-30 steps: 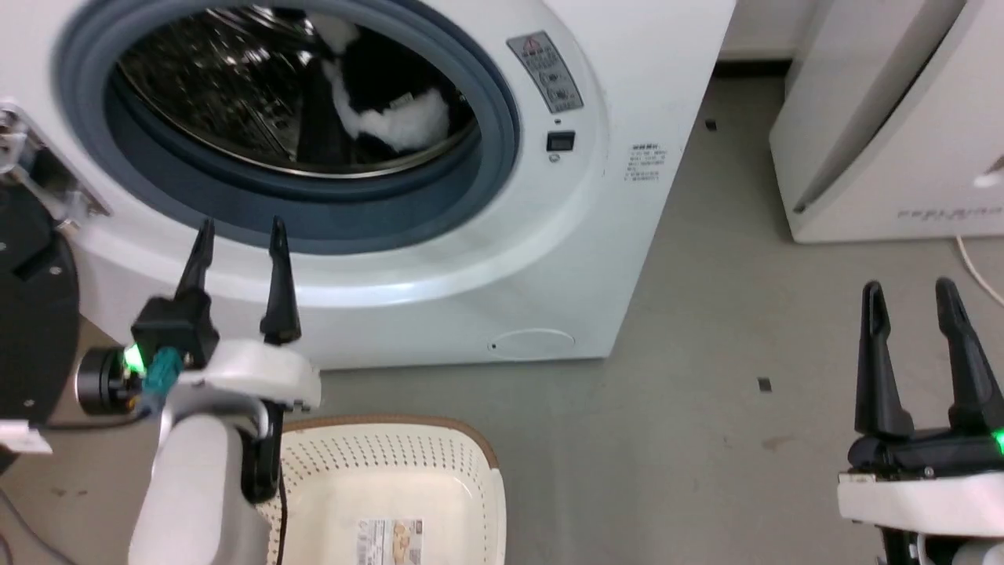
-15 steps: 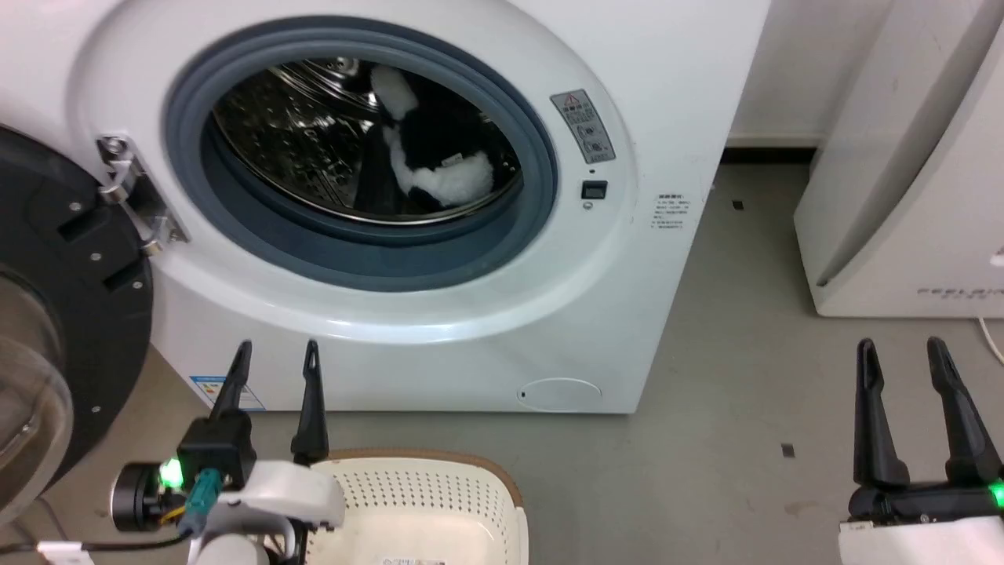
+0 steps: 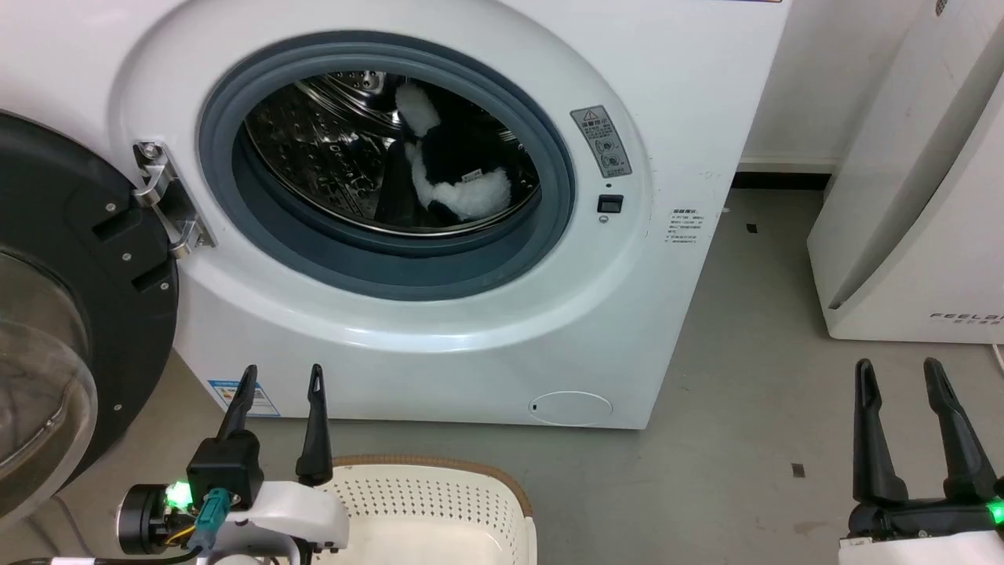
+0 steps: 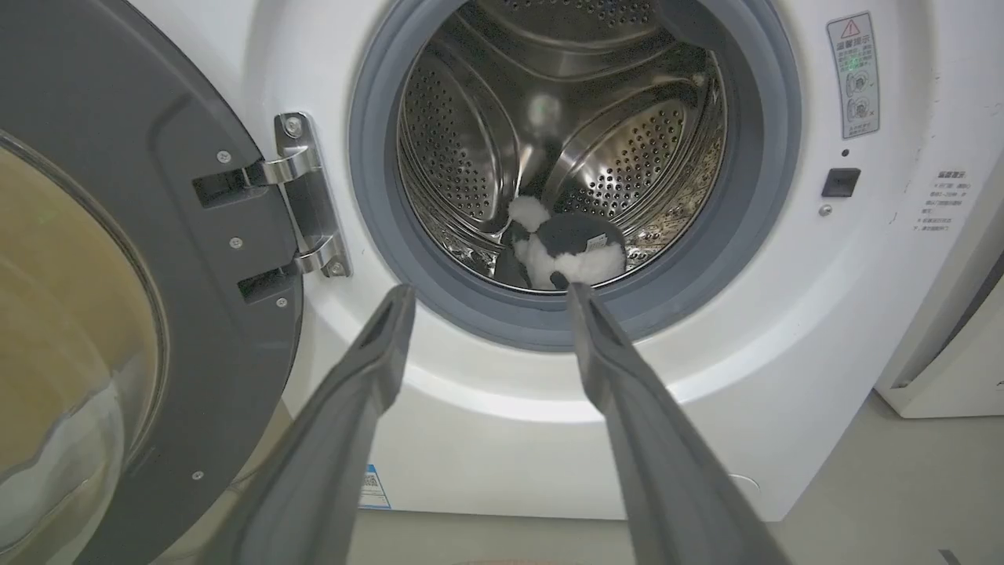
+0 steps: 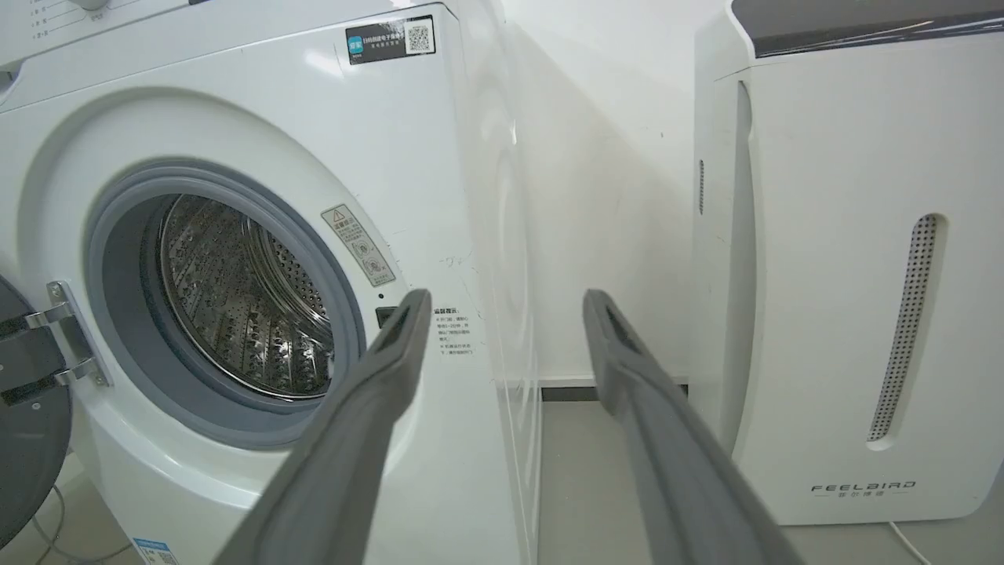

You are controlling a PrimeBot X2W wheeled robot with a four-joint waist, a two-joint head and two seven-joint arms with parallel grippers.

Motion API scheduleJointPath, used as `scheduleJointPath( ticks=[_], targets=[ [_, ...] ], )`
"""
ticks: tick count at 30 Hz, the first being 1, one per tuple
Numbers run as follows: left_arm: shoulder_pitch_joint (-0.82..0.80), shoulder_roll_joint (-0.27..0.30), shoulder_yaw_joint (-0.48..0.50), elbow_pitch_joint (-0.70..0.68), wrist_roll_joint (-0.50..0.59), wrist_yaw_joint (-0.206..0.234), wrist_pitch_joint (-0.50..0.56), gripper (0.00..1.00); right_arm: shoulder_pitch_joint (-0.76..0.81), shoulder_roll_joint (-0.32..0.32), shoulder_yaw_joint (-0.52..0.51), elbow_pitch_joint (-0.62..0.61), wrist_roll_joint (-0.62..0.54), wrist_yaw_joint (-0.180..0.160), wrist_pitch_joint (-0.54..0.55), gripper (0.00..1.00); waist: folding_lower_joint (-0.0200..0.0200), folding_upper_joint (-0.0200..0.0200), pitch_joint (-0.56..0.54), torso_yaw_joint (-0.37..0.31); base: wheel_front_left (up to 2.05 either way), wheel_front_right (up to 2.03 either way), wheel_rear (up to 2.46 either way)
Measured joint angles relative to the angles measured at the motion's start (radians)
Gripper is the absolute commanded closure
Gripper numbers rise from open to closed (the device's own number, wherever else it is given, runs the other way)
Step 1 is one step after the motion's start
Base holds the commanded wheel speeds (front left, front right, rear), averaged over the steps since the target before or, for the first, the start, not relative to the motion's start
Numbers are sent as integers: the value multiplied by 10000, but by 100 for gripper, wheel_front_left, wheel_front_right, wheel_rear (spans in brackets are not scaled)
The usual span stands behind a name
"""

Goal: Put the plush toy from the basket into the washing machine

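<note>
A: Which step?
B: Judged finished. Door open at 9 o'clock; left gripper, fingers wide and empty, at 7 by the basket; toy at 12, in the drum of the washer; right gripper wide, empty, at 4. Next, perhaps: closing the door.
A: Views?
B: Left wrist view shows the toy low in the drum; right wrist view adds the appliance.

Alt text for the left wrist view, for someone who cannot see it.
A black-and-white plush toy lies low in the steel drum of the washing machine. The left end effector, open and empty, points at the opening from outside; the dark door stands open at the view's left.
</note>
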Motion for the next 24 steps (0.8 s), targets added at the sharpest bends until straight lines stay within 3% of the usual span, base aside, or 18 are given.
scheduleJointPath(
  ticks=[1,24],
  targets=[
    [-1,4,0,0,-8,-4,10,100,-4,0,0,-2,2,2,4,100,0,0,3,-2,0,0,0],
    [1,6,-12,-249,-6,-35,374,100,-44,0,136,205,-247,2,360,100,1,0,-50,-67,0,0,0]
  ],
)
